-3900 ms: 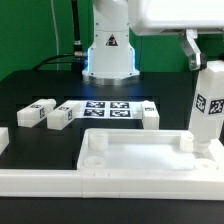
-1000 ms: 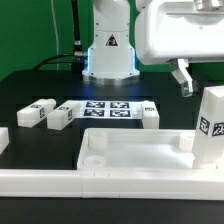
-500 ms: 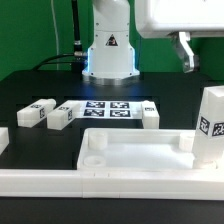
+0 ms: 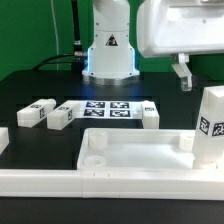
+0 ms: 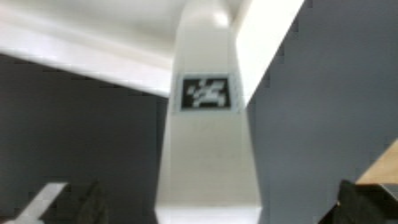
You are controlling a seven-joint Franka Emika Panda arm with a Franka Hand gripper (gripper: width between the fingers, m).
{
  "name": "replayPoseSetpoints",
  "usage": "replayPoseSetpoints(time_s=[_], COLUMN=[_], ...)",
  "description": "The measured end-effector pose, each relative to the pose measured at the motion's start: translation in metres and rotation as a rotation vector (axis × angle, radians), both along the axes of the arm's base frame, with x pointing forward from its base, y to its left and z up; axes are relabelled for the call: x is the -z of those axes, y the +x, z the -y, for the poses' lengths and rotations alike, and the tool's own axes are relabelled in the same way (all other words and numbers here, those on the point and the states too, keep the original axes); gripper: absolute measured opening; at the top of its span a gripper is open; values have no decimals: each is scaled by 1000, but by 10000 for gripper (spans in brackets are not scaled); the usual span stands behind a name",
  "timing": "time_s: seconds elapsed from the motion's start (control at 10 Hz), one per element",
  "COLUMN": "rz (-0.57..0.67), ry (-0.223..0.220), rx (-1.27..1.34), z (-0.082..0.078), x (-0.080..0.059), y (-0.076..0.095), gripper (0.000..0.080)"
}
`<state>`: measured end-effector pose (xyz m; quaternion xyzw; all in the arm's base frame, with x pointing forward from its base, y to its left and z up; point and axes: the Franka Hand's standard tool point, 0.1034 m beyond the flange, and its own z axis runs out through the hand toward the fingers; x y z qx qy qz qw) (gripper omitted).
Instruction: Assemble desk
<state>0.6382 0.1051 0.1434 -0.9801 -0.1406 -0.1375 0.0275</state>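
Observation:
The white desk tabletop (image 4: 60, 181) lies rim-up at the table's front. One leg (image 4: 211, 124) stands upright on its corner at the exterior view's right, tag facing out. My gripper (image 5: 205, 208) is open and hangs above that leg without touching it; one finger (image 4: 183, 72) shows beside the white hand. In the wrist view the leg (image 5: 210, 130) runs away from me between the fingertips (image 5: 45, 205). Three more legs lie flat behind the tabletop: two (image 4: 38, 112) (image 4: 60, 117) on the exterior view's left and one (image 4: 148, 113) near the middle.
The marker board (image 4: 105, 108) lies flat between the loose legs. The robot base (image 4: 108, 55) stands behind it. Another white piece (image 4: 3, 138) shows at the exterior view's left edge.
Earlier my gripper held the leg upright on the tabletop's corner. It has let go and is lower now. Over the last second it went higher, then came back down a little; the leg stayed put.

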Motion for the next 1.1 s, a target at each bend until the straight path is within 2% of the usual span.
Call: replayPoseSetpoints(time_s=[0.2, 0.3, 0.4, 0.5, 0.6, 1.0, 1.1], rz=[-143, -177, -254, -316, -312, -314, -314], ry=[-11, -13, -22, -27, -25, -36, -36], rx=[-2, -6, -11, -15, -15, -50, -51], z=[-3, -5, -4, -4, -5, 4, 4], x=[4, 5, 9, 13, 14, 21, 21], y=[0, 2, -5, -4, 1, 2, 2], gripper=[649, 649, 649, 649, 649, 649, 539])
